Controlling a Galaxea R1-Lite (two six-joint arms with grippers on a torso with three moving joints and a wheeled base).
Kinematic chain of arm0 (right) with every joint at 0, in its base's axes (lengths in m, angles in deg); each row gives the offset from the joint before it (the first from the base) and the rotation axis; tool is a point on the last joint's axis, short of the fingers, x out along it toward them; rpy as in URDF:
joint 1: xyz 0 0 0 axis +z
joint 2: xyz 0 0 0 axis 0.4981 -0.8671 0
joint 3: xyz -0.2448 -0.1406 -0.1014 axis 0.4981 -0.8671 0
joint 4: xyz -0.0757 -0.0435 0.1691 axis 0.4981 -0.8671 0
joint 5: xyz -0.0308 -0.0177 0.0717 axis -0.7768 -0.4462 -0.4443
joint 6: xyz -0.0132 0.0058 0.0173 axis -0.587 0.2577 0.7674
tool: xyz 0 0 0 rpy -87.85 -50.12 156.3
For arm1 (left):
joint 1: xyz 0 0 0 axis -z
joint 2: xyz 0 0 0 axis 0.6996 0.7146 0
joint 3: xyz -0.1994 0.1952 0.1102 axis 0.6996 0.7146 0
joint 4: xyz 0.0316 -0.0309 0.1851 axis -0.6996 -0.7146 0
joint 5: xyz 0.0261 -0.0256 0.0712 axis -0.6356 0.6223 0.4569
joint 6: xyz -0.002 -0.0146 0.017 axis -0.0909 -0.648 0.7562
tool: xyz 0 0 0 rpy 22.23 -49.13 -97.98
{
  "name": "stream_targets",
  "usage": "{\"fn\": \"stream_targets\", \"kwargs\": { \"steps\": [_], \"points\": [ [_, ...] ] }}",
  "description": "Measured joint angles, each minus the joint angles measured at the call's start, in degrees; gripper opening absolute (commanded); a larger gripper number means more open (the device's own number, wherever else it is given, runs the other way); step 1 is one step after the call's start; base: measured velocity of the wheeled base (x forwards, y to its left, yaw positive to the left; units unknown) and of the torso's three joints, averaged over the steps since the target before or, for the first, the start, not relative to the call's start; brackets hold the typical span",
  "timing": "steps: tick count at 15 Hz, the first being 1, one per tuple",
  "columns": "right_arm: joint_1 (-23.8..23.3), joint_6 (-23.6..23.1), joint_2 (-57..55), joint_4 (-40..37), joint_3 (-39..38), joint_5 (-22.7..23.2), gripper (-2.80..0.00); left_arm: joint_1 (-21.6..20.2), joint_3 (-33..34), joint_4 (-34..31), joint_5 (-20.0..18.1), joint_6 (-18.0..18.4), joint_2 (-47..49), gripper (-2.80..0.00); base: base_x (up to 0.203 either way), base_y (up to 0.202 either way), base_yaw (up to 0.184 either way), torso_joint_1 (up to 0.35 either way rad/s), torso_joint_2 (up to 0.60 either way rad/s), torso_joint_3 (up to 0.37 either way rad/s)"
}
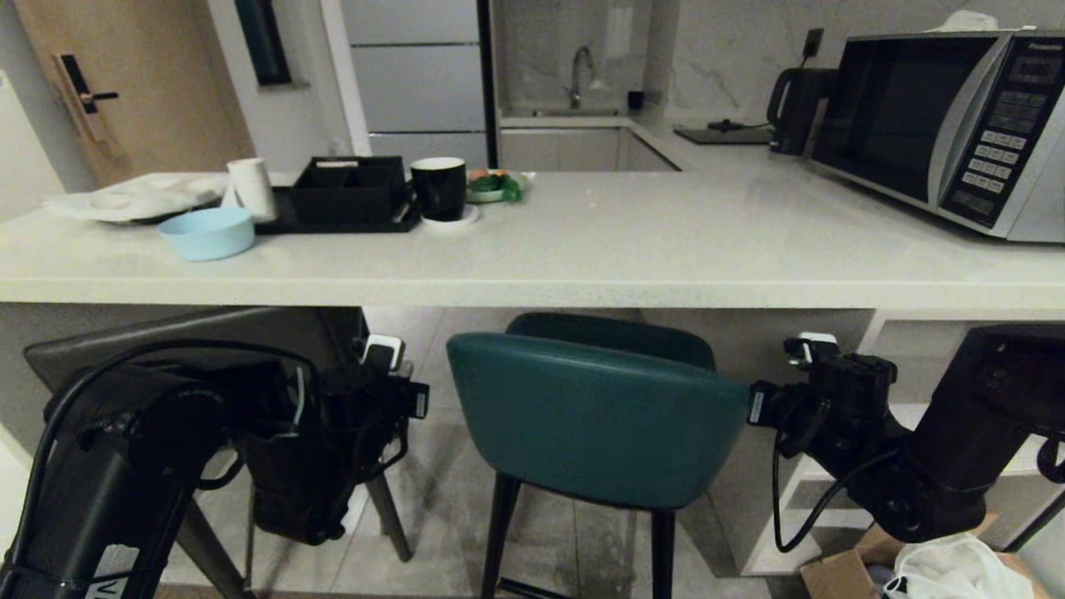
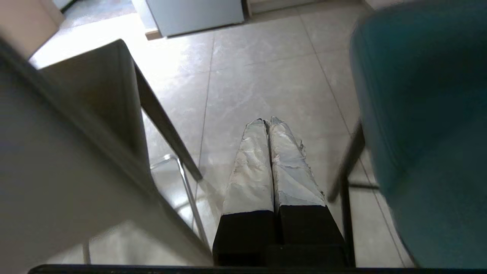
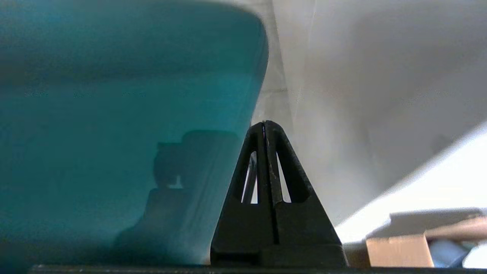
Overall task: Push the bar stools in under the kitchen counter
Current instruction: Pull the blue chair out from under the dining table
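Both jaws closed, empty. My left gripper [image 2: 268, 122] hangs between grey-brown stool [image 1: 191, 341] and teal stool [image 1: 595, 416]; my right gripper [image 3: 265, 123] sits just beside the teal back's edge. Teal stool stands partly under the kitchen counter [image 1: 532, 279].

Risk: with neither gripper squarely behind the back, a push could skid off or twist the stool.

Obstructions: white shelves [image 1: 890, 333] right, cardboard box [image 1: 840, 574] on floor.

Teal stool [image 1: 595, 424] on black legs, grey-brown stool [image 1: 200, 333], pale off-white speckled surface [image 1: 582, 249], light blue bowl [image 1: 207, 232], black mug [image 1: 439, 188], silver-and-black microwave [image 1: 948, 125]
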Motion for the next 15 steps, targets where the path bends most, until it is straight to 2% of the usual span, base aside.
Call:
{"fn": "stream_targets", "kwargs": {
  "steps": [2, 7, 10, 13, 15],
  "points": [
    [-0.39, 0.11, 0.15, 0.14, -0.50, -0.05, -2.80, -0.32, -1.27, -0.01, 0.00, 0.00, 0.58, -2.80, 0.132, 0.000, 0.006, 0.010, 0.00, 0.003],
    [-0.58, 0.67, -0.86, 0.24, -0.39, -0.27, -2.80, -0.47, -8.26, -0.01, 0.09, 0.46, 4.15, -2.80, 0.000, 0.000, 0.000, 0.000, 0.00, 0.000],
    [-0.48, 4.12, -2.90, 0.63, 1.70, -1.31, -2.80, 0.03, -15.41, -0.31, 0.39, 0.44, 6.81, -2.80, 0.000, 0.000, 0.000, 0.000, 0.00, 0.000],
    [-0.20, 5.73, -6.23, 0.77, 6.94, -5.18, -2.80, 0.95, -23.10, -3.47, 0.72, 0.30, 9.37, -2.80, 0.000, 0.000, 0.000, 0.000, 0.00, 0.000],
    [0.19, 5.90, -7.54, 0.75, 8.56, -5.77, -2.80, 1.78, -27.80, -5.96, 0.78, 0.17, 10.70, -2.80, 0.000, 0.000, 0.000, 0.000, 0.00, 0.000]
  ]
}}
